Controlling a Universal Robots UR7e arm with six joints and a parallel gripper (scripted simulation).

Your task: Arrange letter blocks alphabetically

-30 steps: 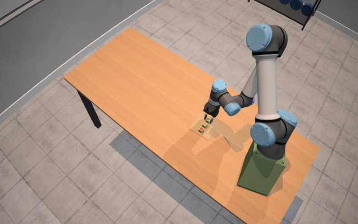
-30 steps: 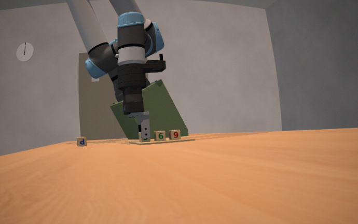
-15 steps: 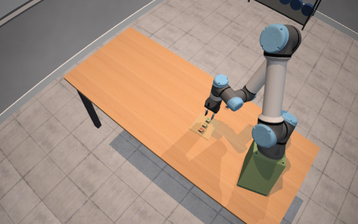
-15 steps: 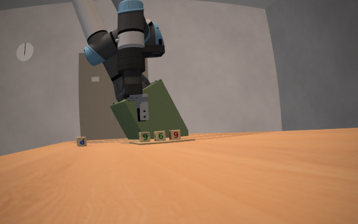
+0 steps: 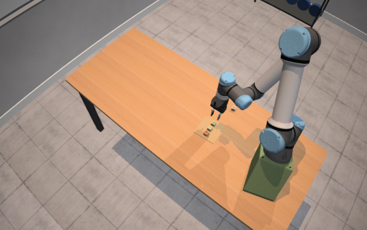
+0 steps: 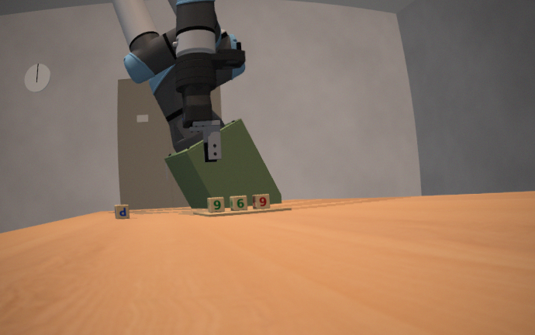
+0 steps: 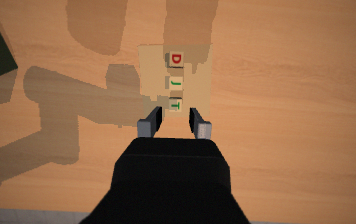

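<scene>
Top: mat (image 5: 200, 130) lies on table (image 5: 140, 81); D block (image 5: 206, 132), J block (image 5: 210, 128), T block (image 5: 214, 123) in a row on the mat. Fourth block (image 5: 233, 108) off mat, on the far side by the arm.

Exterior: gripper (image 6: 209, 157) hangs above mat's left end, over T block (image 6: 215, 205), fingers apart, holding nothing.

Wrist: fingers flank T block (image 7: 175, 105), w/ clear gaps.

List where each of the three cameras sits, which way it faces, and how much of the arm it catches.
Top: high above, looking down at the table; whole arm and green pedestal show.
Exterior: low at table level, facing the pedestal; forearm, wrist and open gripper show.
Wrist: on the arm, looking down; only the gripper shows.
All three share the mat with the D block, J block and T block.
</scene>
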